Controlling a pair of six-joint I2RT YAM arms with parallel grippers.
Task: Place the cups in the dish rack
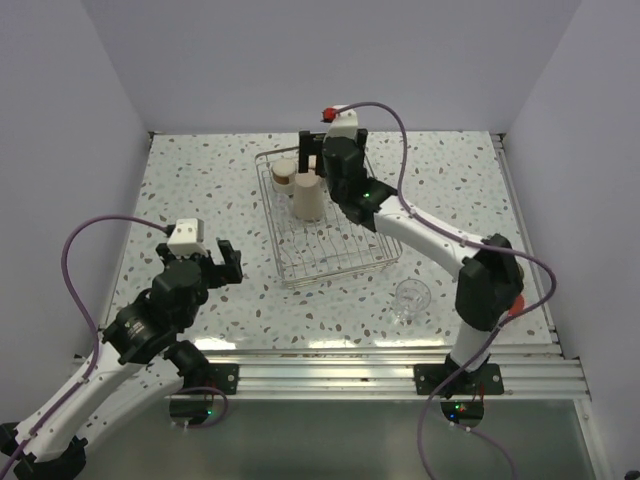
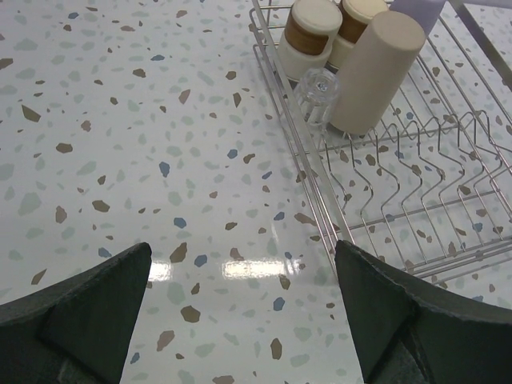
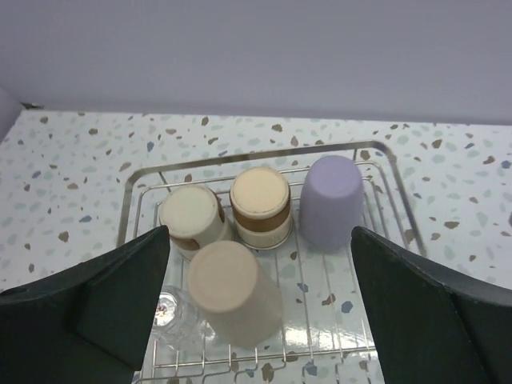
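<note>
Right gripper (image 1: pixel 312 158) hangs spread wide over the far end of the dish rack (image 1: pixel 335 255), well above the lavender cup (image 3: pixel 334 204) and beige tumbler (image 3: pixel 232 292). One clear glass (image 1: pixel 412 297) stands on the surface (image 1: pixel 200 180), near right of the rack, slippery to pinch. Left gripper (image 2: pixel 242 250) is spread too, empty
</note>
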